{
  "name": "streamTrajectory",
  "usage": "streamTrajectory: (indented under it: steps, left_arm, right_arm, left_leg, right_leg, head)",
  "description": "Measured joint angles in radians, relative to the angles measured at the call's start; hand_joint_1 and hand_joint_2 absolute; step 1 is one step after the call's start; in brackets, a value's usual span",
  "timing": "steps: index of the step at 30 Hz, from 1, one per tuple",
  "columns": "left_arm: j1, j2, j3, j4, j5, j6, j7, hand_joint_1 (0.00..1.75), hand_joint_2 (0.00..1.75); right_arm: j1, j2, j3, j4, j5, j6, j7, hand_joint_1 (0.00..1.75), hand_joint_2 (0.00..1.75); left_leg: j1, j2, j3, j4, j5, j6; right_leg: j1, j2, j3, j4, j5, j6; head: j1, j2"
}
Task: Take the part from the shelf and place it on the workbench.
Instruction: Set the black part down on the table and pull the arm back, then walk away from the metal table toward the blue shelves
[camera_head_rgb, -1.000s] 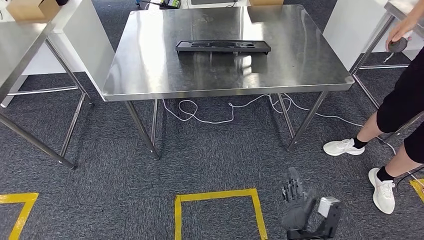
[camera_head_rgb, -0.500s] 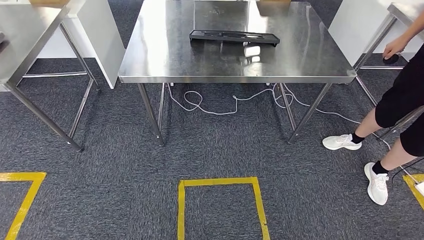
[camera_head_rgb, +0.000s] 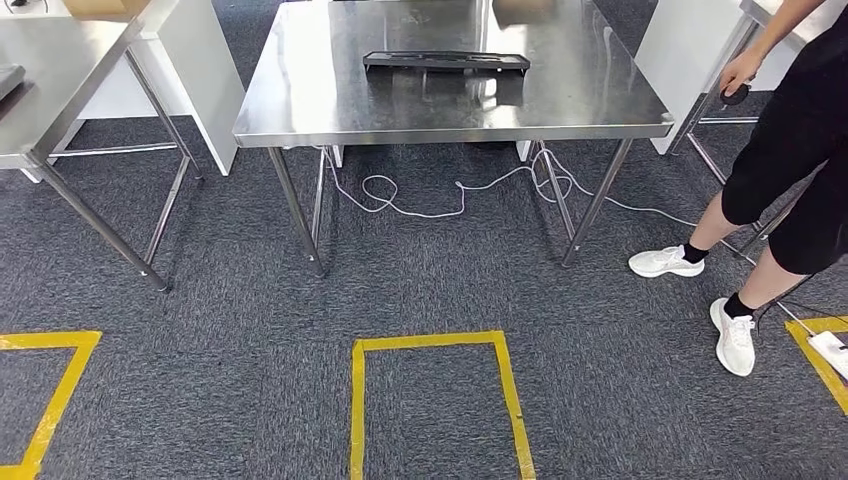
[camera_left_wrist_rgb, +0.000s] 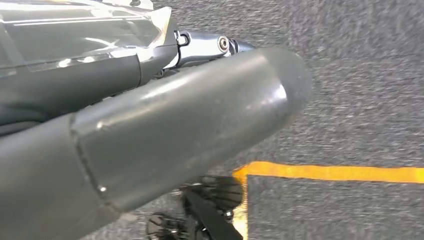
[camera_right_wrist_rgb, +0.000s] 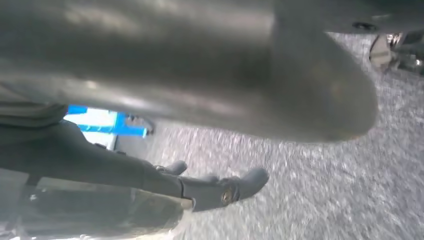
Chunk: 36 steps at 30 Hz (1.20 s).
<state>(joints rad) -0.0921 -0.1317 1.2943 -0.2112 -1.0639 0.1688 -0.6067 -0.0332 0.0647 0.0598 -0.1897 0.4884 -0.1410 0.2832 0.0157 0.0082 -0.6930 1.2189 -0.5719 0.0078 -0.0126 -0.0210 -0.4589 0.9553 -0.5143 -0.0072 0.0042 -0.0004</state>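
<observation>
Ahead, the flat black moulded plastic part (camera_head_rgb: 446, 61) lies on the shiny stainless steel surface (camera_head_rgb: 330, 105), toward its far side and well apart from both hands. Seen from the left wrist, the left hand (camera_left_wrist_rgb: 150, 135) hangs over the dark grey carpet floor (camera_left_wrist_rgb: 365, 75), its thick grey thumb reaching out with nothing against it; its other fingers are hidden, so whether that hand is spread or curled cannot be told. Seen from the right wrist, the right hand (camera_right_wrist_rgb: 210, 115) also hangs above the carpet: the thick grey thumb sticks out straight and the darker fingers (camera_right_wrist_rgb: 225, 189) lie stretched apart from it, with nothing between them. A yellow tape outline (camera_head_rgb: 430, 345) marks a box on the carpet before the surface, and a white cable (camera_head_rgb: 440, 205) trails beneath it. On the right stands a person in black shorts (camera_head_rgb: 790, 180) and white shoes (camera_head_rgb: 665, 262), one hand (camera_head_rgb: 740, 72) on a small dark round object at a neighbouring steel table (camera_head_rgb: 60, 70)
</observation>
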Motion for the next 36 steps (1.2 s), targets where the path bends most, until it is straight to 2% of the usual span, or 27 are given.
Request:
streamTrajectory:
  steps: [1,3,4,5,7,8,10,11,12,13,15,16,17,18,20,22,23,24,26,27,28,30,31,32,33,35,36]
  left_arm:
    - [0.001,0.000,0.000,0.000,-0.002,-0.001,0.001,0.00,0.00]
    - [0.001,0.001,0.000,0.000,-0.007,-0.005,0.005,0.00,0.00]
    - [0.000,0.001,-0.001,0.000,-0.008,-0.007,0.007,0.00,0.00]
    - [-0.001,0.001,-0.002,0.001,-0.009,-0.010,0.008,0.00,0.00]
    - [-0.004,0.001,-0.005,0.002,-0.010,-0.012,0.009,0.00,0.00]
    - [-0.004,0.001,-0.008,0.003,-0.012,-0.012,0.009,0.00,0.00]
    - [-0.002,0.001,-0.012,0.004,-0.014,-0.012,0.009,0.00,0.00]
    - [-0.001,0.001,-0.014,0.005,-0.015,-0.012,0.009,0.00,0.00]
    - [-0.001,0.001,-0.015,0.006,-0.016,-0.013,0.009,0.00,0.00]
    - [0.000,0.001,-0.016,0.006,-0.017,-0.013,0.009,0.00,0.00]
    - [0.000,0.002,-0.016,0.006,-0.020,-0.016,0.010,0.00,0.00]
    - [0.001,0.002,-0.016,0.006,-0.022,-0.018,0.011,0.00,0.00]
    - [0.002,0.003,-0.016,0.006,-0.023,-0.020,0.012,0.00,0.00]
    - [0.002,0.003,-0.017,0.006,-0.024,-0.021,0.013,0.00,0.00]
    - [0.002,0.002,-0.017,0.008,-0.025,-0.021,0.014,0.00,0.00]
    - [0.001,0.001,-0.017,0.010,-0.024,-0.021,0.014,0.00,0.00]
    - [0.001,0.000,-0.017,0.011,-0.023,-0.021,0.014,0.00,0.00]
    - [0.002,0.000,-0.017,0.012,-0.022,-0.020,0.014,0.00,0.00]
    - [0.004,0.002,-0.017,0.013,-0.019,-0.015,0.014,0.00,0.00]
    - [0.005,0.004,-0.017,0.013,-0.018,-0.013,0.014,0.00,0.00]
    - [0.007,0.005,-0.016,0.014,-0.017,-0.011,0.015,0.00,0.00]
    - [0.010,0.005,-0.016,0.014,-0.016,-0.010,0.015,0.00,0.00]
    - [0.010,0.005,-0.015,0.014,-0.016,-0.010,0.015,0.00,0.00]
    - [0.010,0.005,-0.015,0.015,-0.016,-0.010,0.015,0.00,0.00]
    - [0.010,0.005,-0.015,0.015,-0.016,-0.009,0.015,0.00,0.00]
    - [0.009,0.005,-0.015,0.015,-0.016,-0.008,0.015,0.00,0.00]
    - [0.008,0.005,-0.016,0.015,-0.018,-0.007,0.014,0.00,0.00]
  right_arm:
    - [-0.001,0.001,-0.006,0.000,-0.005,0.000,-0.017,0.00,0.00]
    - [-0.004,0.005,-0.013,0.000,-0.006,-0.002,-0.055,0.00,0.00]
    - [-0.006,0.006,-0.015,0.000,-0.005,-0.004,-0.074,0.00,0.00]
    - [-0.007,0.007,-0.017,0.000,-0.002,-0.007,-0.092,0.00,0.00]
    - [-0.011,0.007,-0.020,0.000,0.004,-0.012,-0.118,0.00,0.00]
    - [-0.012,0.007,-0.020,0.000,0.007,-0.014,-0.124,0.00,0.00]
    - [-0.013,0.007,-0.021,0.002,0.010,-0.015,-0.124,0.00,0.00]
    - [-0.013,0.006,-0.022,0.004,0.010,-0.013,-0.121,0.00,0.00]
    - [-0.012,0.006,-0.023,0.006,0.010,-0.009,-0.115,0.00,0.00]
    - [-0.012,0.006,-0.025,0.008,0.008,-0.004,-0.108,0.00,0.00]
    - [-0.010,0.006,-0.030,0.008,0.003,0.007,-0.094,0.00,0.00]
    - [-0.009,0.005,-0.032,0.009,0.001,0.011,-0.089,0.00,0.00]
    - [-0.009,0.003,-0.034,0.009,-0.001,0.015,-0.087,0.00,0.00]
    - [-0.009,0.001,-0.036,0.009,-0.002,0.017,-0.086,0.00,0.00]
    - [-0.010,-0.003,-0.037,0.009,-0.003,0.020,-0.087,0.00,0.00]
    - [-0.013,-0.007,-0.038,0.009,0.000,0.022,-0.090,0.00,0.00]
    - [-0.014,-0.008,-0.038,0.009,0.002,0.022,-0.091,0.00,0.00]
    - [-0.013,-0.009,-0.038,0.009,0.005,0.022,-0.091,0.00,0.00]
    - [-0.011,-0.008,-0.038,0.010,0.011,0.023,-0.092,0.00,0.00]
    - [-0.008,-0.007,-0.038,0.010,0.013,0.024,-0.092,0.00,0.00]
    - [-0.006,-0.006,-0.038,0.011,0.014,0.026,-0.093,0.00,0.00]
    - [-0.003,-0.006,-0.038,0.011,0.018,0.028,-0.093,0.00,0.00]
    - [-0.002,-0.006,-0.038,0.011,0.019,0.029,-0.093,0.00,0.00]
    - [-0.003,-0.006,-0.038,0.011,0.020,0.030,-0.094,0.00,0.00]
    - [-0.004,-0.006,-0.038,0.011,0.021,0.030,-0.094,0.00,0.00]
    - [-0.006,-0.007,-0.037,0.011,0.020,0.031,-0.094,0.00,0.00]
    - [-0.007,-0.007,-0.037,0.011,0.019,0.031,-0.094,0.00,0.00]
  left_leg:
    - [0.002,0.000,0.003,0.045,-0.012,-0.002]
    - [0.006,-0.001,0.046,0.053,0.029,-0.004]
    - [0.010,-0.001,0.089,0.011,0.053,-0.005]
    - [0.012,-0.004,0.139,-0.051,0.056,-0.008]
    - [0.010,-0.012,0.208,-0.163,0.030,-0.008]
    - [0.005,-0.015,0.217,-0.190,0.017,-0.003]
    - [-0.003,-0.012,0.201,-0.201,0.030,0.018]
    - [-0.006,-0.008,0.189,-0.203,0.042,0.031]
    - [-0.007,-0.005,0.173,-0.206,0.056,0.044]
    - [-0.008,-0.002,0.156,-0.208,0.070,0.053]
    - [-0.013,0.000,0.122,-0.207,0.097,0.063]
    - [-0.015,0.001,0.104,-0.206,0.110,0.063]
    - [-0.016,0.003,0.087,-0.205,0.124,0.062]
    - [-0.017,0.004,0.071,-0.205,0.138,0.061]
    - [-0.018,0.006,0.046,-0.204,0.165,0.057]
    - [-0.022,0.007,0.027,-0.203,0.191,0.049]
    - [-0.023,0.009,0.021,-0.204,0.205,0.045]
    - [-0.025,0.010,0.015,-0.206,0.219,0.039]
    - [-0.023,0.009,0.005,-0.205,0.223,0.027]
    - [-0.021,0.006,-0.003,-0.188,0.194,0.020]
    - [-0.017,0.002,-0.013,-0.153,0.144,0.014]
    - [-0.008,-0.004,-0.032,-0.035,0.033,-0.001]
    - [-0.003,-0.005,-0.035,0.025,0.006,-0.008]
    - [0.004,-0.006,-0.028,0.067,0.008,-0.014]
    - [0.010,-0.006,-0.010,0.082,0.031,-0.019]
    - [0.024,-0.006,0.074,0.019,0.077,-0.028]
    - [0.028,-0.008,0.132,-0.052,0.072,-0.033]
  right_leg:
    - [0.002,-0.001,-0.018,0.004,0.012,0.000]
    - [0.004,0.000,-0.056,0.017,0.033,0.004]
    - [0.004,0.001,-0.075,0.028,0.041,0.009]
    - [0.004,0.002,-0.093,0.039,0.048,0.015]
    - [0.008,0.003,-0.119,0.057,0.063,0.029]
    - [0.010,0.003,-0.127,0.059,0.071,0.036]
    - [0.009,0.004,-0.139,0.061,0.087,0.050]
    - [0.008,0.006,-0.148,0.070,0.077,0.053]
    - [0.006,0.009,-0.161,0.094,0.049,0.050]
    - [0.004,0.011,-0.177,0.137,0.004,0.044]
    - [0.003,0.015,-0.204,0.255,-0.090,0.032]
    - [0.003,0.015,-0.205,0.306,-0.113,0.034]
    - [0.003,0.016,-0.193,0.333,-0.113,0.041]
    - [0.005,0.016,-0.166,0.328,-0.097,0.051]
    - [0.013,0.017,-0.066,0.231,-0.061,0.059]
    - [0.025,0.016,0.050,0.069,-0.062,0.046]
    - [0.030,0.017,0.082,0.013,-0.069,0.038]
    - [0.032,0.017,0.093,-0.020,-0.071,0.030]
    - [0.018,0.016,0.076,-0.024,-0.056,0.015]
    - [0.012,0.012,0.067,-0.024,-0.044,0.004]
    - [0.005,0.009,0.056,-0.025,-0.031,-0.005]
    - [0.008,0.003,0.031,-0.024,-0.006,-0.017]
    - [0.009,0.001,0.016,-0.022,0.006,-0.017]
    - [0.009,0.000,-0.001,-0.019,0.017,-0.014]
    - [0.007,-0.001,-0.018,-0.013,0.027,-0.009]
    - [0.003,-0.001,-0.054,0.010,0.039,0.002]
    - [0.002,-0.001,-0.074,0.025,0.042,0.008]
  head:
    - [0.000,0.000]
    - [0.000,0.000]
    - [0.000,0.000]
    - [-0.001,0.000]
    - [0.000,0.000]
    - [0.001,0.000]
    - [0.002,0.000]
    - [0.002,0.000]
    - [0.004,0.000]
    - [0.006,0.000]
    - [0.011,0.000]
    - [0.011,0.000]
    - [0.011,0.000]
    - [0.011,0.000]
    - [0.010,0.000]
    - [0.011,0.000]
    - [0.011,0.000]
    - [0.011,0.000]
    - [0.009,0.000]
    - [0.007,0.000]
    - [0.004,0.000]
    - [0.000,0.000]
    - [0.000,0.000]
    - [0.000,0.000]
    - [0.000,0.000]
    - [0.000,0.000]
    - [-0.001,0.000]
